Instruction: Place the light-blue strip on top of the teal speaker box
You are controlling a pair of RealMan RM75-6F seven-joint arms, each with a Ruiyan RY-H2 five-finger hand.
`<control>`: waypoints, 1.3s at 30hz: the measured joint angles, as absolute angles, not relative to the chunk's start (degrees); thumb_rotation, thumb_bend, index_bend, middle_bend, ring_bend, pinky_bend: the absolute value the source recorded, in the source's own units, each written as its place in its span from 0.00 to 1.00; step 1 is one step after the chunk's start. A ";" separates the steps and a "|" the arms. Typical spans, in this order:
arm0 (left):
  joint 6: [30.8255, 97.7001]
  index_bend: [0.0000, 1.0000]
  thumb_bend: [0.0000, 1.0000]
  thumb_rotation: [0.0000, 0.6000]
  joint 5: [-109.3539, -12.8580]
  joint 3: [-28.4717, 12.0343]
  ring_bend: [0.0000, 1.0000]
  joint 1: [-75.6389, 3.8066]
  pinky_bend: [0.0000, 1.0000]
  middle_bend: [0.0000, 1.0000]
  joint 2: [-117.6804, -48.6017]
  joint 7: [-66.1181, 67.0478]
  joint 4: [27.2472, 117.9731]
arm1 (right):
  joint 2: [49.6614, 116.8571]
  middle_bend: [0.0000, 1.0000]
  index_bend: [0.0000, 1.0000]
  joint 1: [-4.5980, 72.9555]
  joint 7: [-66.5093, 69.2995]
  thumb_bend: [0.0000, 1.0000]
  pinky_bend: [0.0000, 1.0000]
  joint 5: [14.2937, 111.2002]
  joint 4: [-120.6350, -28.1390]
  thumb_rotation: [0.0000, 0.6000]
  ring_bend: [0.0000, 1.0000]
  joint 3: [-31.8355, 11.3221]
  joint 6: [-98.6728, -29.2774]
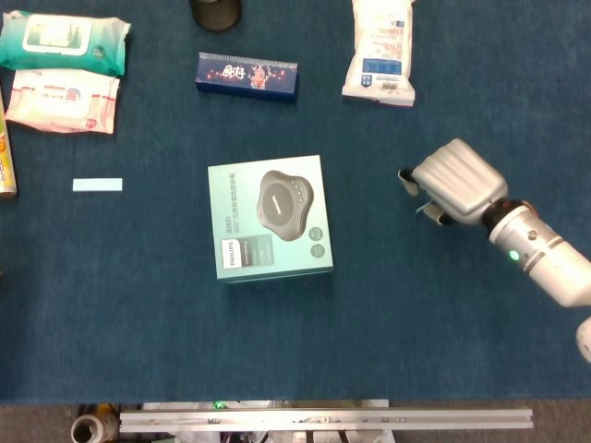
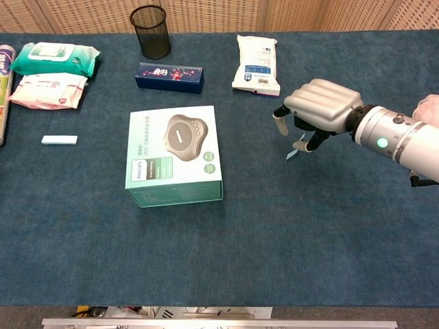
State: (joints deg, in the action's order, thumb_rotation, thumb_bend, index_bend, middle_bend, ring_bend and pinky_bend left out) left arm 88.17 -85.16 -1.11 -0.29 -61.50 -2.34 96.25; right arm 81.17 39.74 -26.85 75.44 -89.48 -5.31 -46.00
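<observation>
The teal speaker box point(image 1: 270, 218) point(image 2: 175, 154) lies flat near the table's middle. The light-blue strip point(image 2: 293, 152), small and wavy, lies on the blue cloth to the right of the box. My right hand point(image 1: 454, 181) point(image 2: 321, 105) hovers directly over it, palm down, fingers curled downward and apart on either side of the strip's upper end. In the head view the hand hides the strip. In the chest view its lower end shows below the fingertips, still on the cloth. The left hand is out of both views.
At the back stand a black mesh cup point(image 2: 151, 31), a navy carton point(image 2: 169, 76) and a white pouch point(image 2: 257, 64). Two wipes packs point(image 2: 55, 58) lie at the back left, with a small pale-blue bar point(image 2: 59, 140) in front of them.
</observation>
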 measured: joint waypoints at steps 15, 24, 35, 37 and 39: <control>87.91 0.09 0.36 1.00 -84.98 -1.11 0.28 -0.15 0.32 0.31 -61.60 -2.38 96.23 | 83.59 1.00 0.53 41.15 -29.28 0.23 1.00 72.34 -84.70 1.00 1.00 -2.31 -44.01; 87.85 0.09 0.36 1.00 -84.62 -1.19 0.28 0.04 0.32 0.30 -61.67 -2.60 95.91 | 85.82 1.00 0.53 42.09 -30.04 0.23 1.00 70.11 -81.71 1.00 1.00 -1.92 -43.35; 87.80 0.09 0.36 1.00 -84.49 -1.31 0.28 0.16 0.32 0.30 -61.98 -3.49 94.86 | 87.86 1.00 0.59 42.88 -30.46 0.25 1.00 68.48 -79.79 1.00 1.00 -1.60 -43.38; 87.78 0.09 0.36 1.00 -84.53 -1.32 0.28 0.15 0.32 0.30 -62.02 -3.62 94.72 | 88.14 1.00 0.60 42.98 -30.67 0.26 1.00 68.14 -79.35 1.00 1.00 -1.48 -43.35; 87.91 0.09 0.36 1.00 -84.60 -1.37 0.28 0.17 0.32 0.30 -62.06 -3.82 94.60 | 88.44 1.00 0.61 43.05 -30.72 0.27 1.00 67.82 -78.94 1.00 1.00 -1.45 -43.47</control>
State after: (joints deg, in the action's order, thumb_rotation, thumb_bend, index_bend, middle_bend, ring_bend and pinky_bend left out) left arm 87.91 -84.60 -1.37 0.17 -62.06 -3.82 94.60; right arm 88.44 43.05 -30.72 67.82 -78.94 -1.45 -43.47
